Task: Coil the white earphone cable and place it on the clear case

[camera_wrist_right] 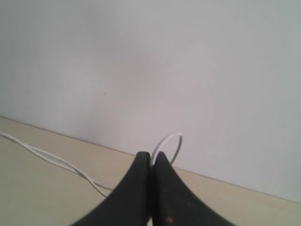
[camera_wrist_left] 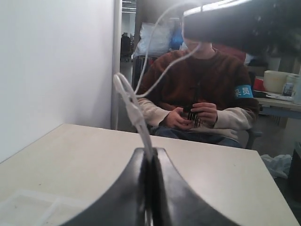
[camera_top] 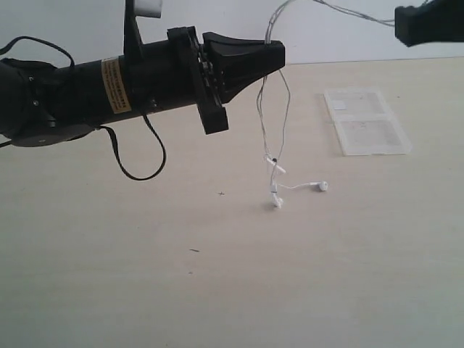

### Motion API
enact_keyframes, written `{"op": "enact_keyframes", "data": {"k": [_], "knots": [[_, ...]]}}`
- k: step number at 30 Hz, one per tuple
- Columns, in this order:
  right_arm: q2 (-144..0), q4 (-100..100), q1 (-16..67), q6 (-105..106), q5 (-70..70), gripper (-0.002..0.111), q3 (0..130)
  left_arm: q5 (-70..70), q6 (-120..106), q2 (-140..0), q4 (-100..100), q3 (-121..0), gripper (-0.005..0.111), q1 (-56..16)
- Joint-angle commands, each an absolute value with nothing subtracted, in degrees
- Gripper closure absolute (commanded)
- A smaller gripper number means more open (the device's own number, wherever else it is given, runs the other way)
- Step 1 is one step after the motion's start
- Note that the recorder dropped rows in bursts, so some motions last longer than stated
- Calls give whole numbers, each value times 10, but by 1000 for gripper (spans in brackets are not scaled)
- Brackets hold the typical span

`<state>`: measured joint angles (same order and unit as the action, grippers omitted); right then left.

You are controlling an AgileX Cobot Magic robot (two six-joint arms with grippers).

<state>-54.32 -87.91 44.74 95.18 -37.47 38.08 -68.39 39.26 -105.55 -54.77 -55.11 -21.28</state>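
Observation:
My left gripper [camera_top: 280, 55] is raised over the table's middle, shut on the white earphone cable [camera_top: 281, 116]. From its tip the cable hangs in thin strands down to the table. The two white earbuds [camera_top: 322, 186] rest on the surface. In the left wrist view the cable [camera_wrist_left: 136, 113] rises from between the closed fingers [camera_wrist_left: 151, 153]. Another stretch runs up and across to my right gripper [camera_top: 399, 22] at the top right, also shut on the cable [camera_wrist_right: 171, 141]. The clear case [camera_top: 366, 120] lies open and flat on the table at the right, with nothing on it.
A loose black robot cable [camera_top: 138, 159] droops under the left arm. A person in a brown sweater [camera_wrist_left: 202, 94] sits beyond the table's far end in the left wrist view. A white wall [camera_wrist_right: 150, 61] backs the table.

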Motion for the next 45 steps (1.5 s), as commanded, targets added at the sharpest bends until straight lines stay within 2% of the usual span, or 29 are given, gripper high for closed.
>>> {"op": "enact_keyframes", "data": {"k": [1, 7, 12, 18, 25, 35, 37, 38, 40, 45], "knots": [[-541, -783, 435, 824, -373, 108, 313, -675, 399, -1040, -547, -552, 107, -211], [-542, -630, 432, 598, -374, 108, 223, -655, 403, -1026, -547, -552, 107, -211], [-572, -568, 432, 501, -369, 108, 184, -655, 403, -1026, -545, -552, 107, -211], [-648, -541, 432, 467, -341, 108, 181, -653, 403, -1026, -524, -552, 107, -211], [-733, -470, 432, 407, -346, 108, 181, -587, 403, -1014, -520, -561, 107, -211], [-790, -358, 432, 362, -344, 107, 182, -520, 435, -979, -552, -586, 107, -211], [-790, -345, 432, 355, -344, 91, 182, -517, 435, -979, -552, -586, 107, -211], [-790, -345, 432, 353, -345, 79, 182, -517, 435, -979, -552, -586, 107, -211], [-790, -345, 432, 353, -350, 65, 182, -517, 435, -979, -552, -586, 107, -211], [-778, -344, 433, 353, -352, 54, 182, -517, 433, -979, -552, -586, 107, -211]]}}
